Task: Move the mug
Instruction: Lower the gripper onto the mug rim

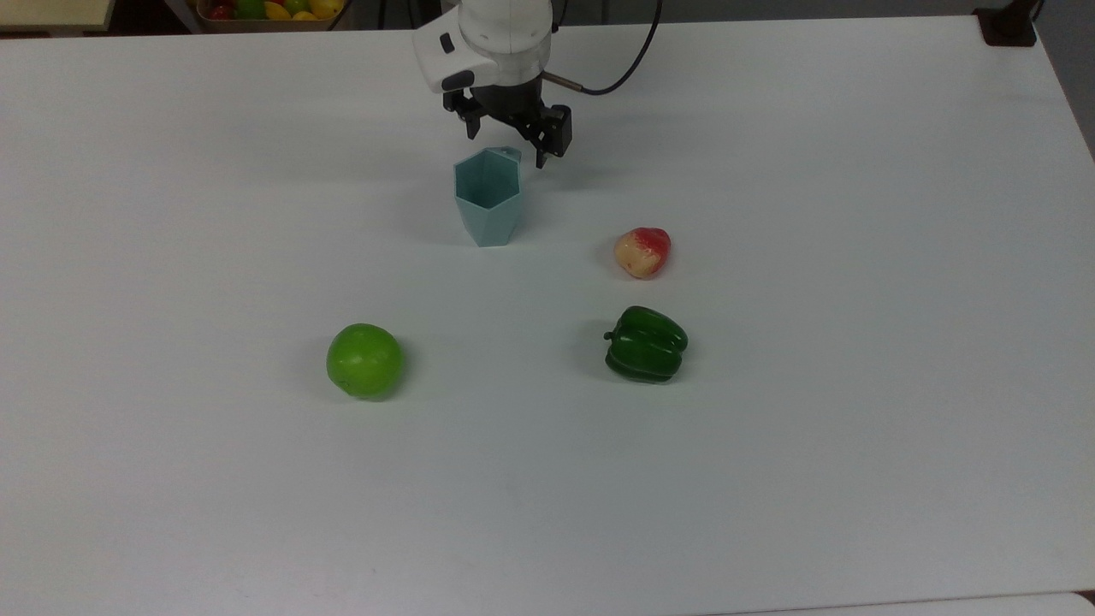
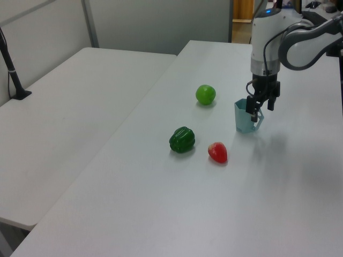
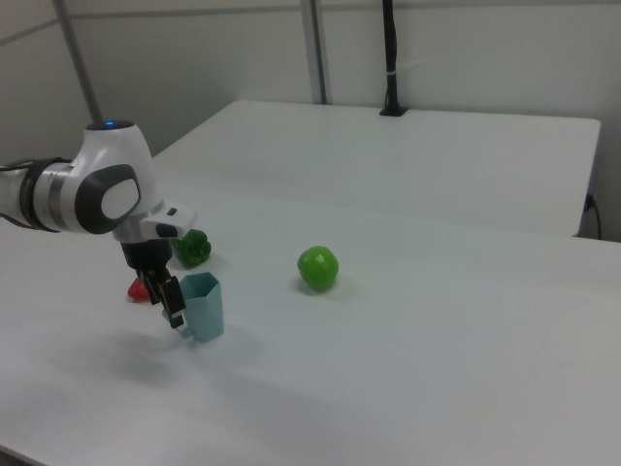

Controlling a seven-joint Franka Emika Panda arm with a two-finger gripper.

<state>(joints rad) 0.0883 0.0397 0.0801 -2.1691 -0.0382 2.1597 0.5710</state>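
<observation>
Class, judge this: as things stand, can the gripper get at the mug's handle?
Probably yes. The open gripper hangs right at the handle side of the upright mug, and nothing lies between them.

Mug matt, smooth faceted plastic look; table matt white; green pepper and green apple glossy; arm shell glossy white plastic

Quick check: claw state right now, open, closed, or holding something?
Claw: open, holding nothing, fingers spread at the handle side of the mug.
</observation>
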